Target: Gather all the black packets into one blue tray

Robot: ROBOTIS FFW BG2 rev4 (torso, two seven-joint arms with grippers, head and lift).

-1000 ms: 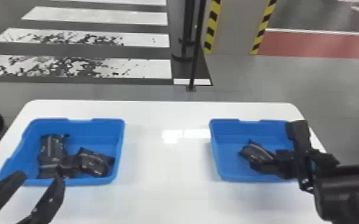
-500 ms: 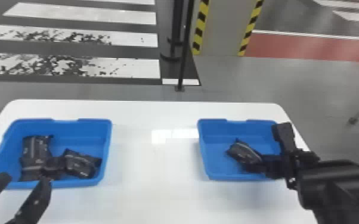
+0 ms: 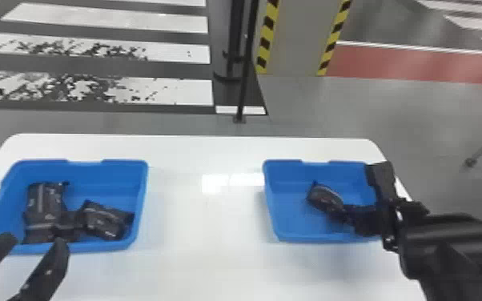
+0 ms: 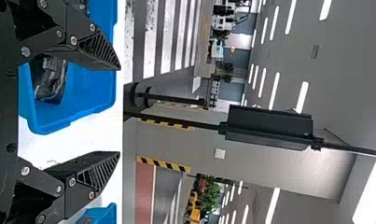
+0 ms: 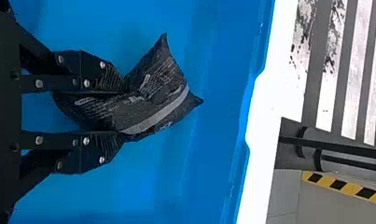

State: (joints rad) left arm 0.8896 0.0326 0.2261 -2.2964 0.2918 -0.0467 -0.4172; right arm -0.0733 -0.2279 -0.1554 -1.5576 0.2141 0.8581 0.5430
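Nearest: left end effector (image 3: 34, 244), fingers spread with nothing between them, by the near side of the left tray (image 3: 143, 204). Right end effector (image 5: 124, 113): fingers closed in on either side of a black packet (image 5: 150, 88), pinching it at its nearer part; the far end juts free past the tips. This packet is inside the right tray (image 3: 269, 204); whether it touches the tray floor cannot be told. Left tray holds a cluster of black packets (image 3: 106, 220), lying against one another; exact count unclear. Step in hand, as judged: taking the packet out of the right tray, with the left tray as probable gathering place. Next move calls for a firm pinch, a straight lift above the rim, then a pass across the worktop (image 3: 204, 260) to the cluster. The soft wrapper may slip or sag if held too lightly. Comparison of views: right wrist view resolves both fingers against the wrapper and its pale band (image 5: 162, 111); in head view the grip merges dark on dark. Head view, in turn, gives the spacing of the two trays, well apart, which the right wrist view does not. Farther off: floor stripes (image 3: 180, 92), then, in left wrist view, ceiling lights (image 4: 274, 91).
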